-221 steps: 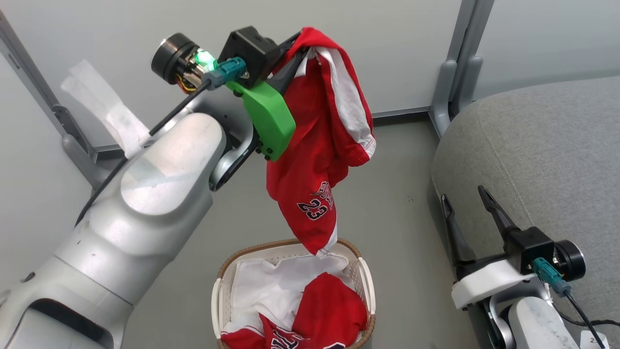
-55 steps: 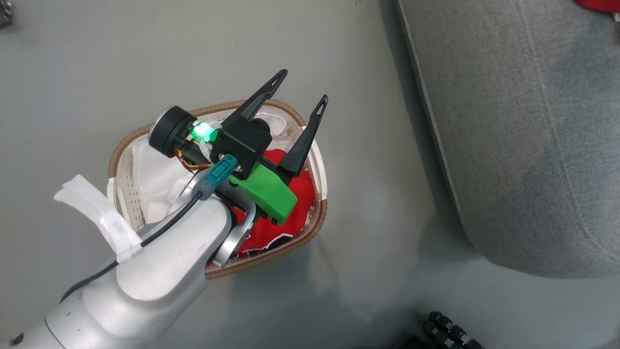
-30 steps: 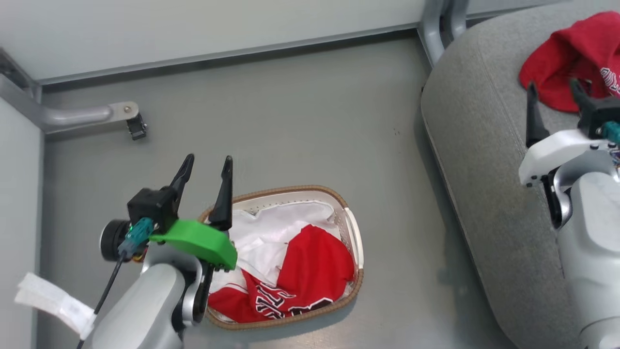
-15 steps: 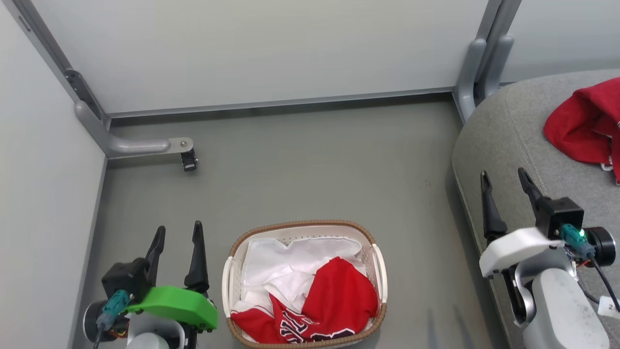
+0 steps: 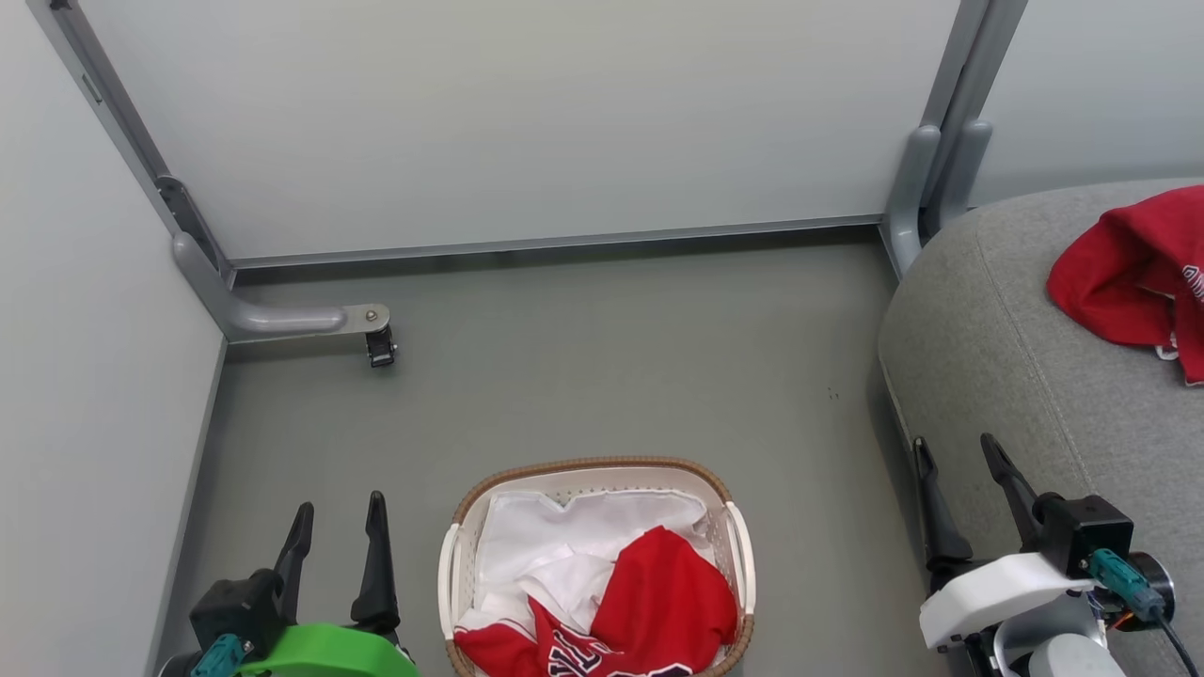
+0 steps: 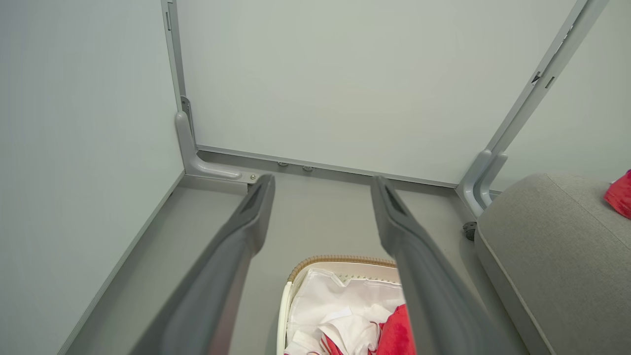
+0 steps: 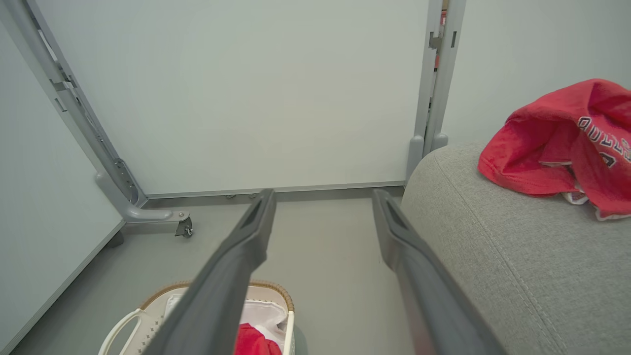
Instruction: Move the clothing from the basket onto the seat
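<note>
The fingers (image 5: 376,555) of your left gripper (image 5: 340,508) are spread wide apart and hold nothing. The fingers (image 5: 941,536) of your right gripper (image 5: 955,447) are spread wide too, and they hold nothing.

Your left gripper hangs just beside the basket (image 5: 593,465). Your right gripper is over the seat's (image 5: 1016,376) near edge.

The basket stands on the grey floor (image 5: 611,357), apart from the seat. Inside it lies white clothing (image 5: 564,545), and red clothes (image 5: 663,602) are bunched against its right side.

One red garment (image 5: 1129,273) lies on top of the seat, back from the edge facing the basket. The right wrist view shows letters on that garment (image 7: 552,143). The left wrist view shows a small red bit (image 6: 622,195) of it. The head view shows letters on the clothes in the basket.
</note>
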### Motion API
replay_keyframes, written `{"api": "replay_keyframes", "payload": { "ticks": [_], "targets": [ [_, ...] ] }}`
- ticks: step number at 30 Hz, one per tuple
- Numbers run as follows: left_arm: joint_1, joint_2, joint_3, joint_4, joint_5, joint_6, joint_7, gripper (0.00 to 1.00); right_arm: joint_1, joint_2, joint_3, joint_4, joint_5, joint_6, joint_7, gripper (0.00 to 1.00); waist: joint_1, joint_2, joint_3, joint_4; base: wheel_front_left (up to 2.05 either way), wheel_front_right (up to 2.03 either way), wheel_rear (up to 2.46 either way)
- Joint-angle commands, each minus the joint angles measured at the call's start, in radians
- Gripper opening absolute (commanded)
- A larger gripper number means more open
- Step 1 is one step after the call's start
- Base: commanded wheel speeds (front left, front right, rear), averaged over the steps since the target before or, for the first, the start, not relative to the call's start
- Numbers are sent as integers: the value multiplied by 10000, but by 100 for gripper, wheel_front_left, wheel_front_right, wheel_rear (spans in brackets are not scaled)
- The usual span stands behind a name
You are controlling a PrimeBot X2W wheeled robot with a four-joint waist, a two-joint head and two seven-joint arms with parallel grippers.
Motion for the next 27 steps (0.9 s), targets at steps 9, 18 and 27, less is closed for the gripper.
{"api": "replay_keyframes", "payload": {
  "ticks": [9, 18, 27],
  "targets": [
    [206, -211, 190, 166, 204, -270, -8, 100, 341, -41, 91, -74, 205, -10, -23, 100, 1, 0, -94, 4, 0, 0, 0],
    [97, -365, 269, 377, 317, -435, -8, 100, 327, -41, 223, -43, 248, -10, -23, 100, 1, 0, -128, 62, 0, 0, 0],
    [66, -421, 359, 513, 389, -502, -8, 100, 351, -40, 262, -74, 177, -10, -23, 100, 1, 0, -99, 55, 0, 0, 0]
  ]
}}
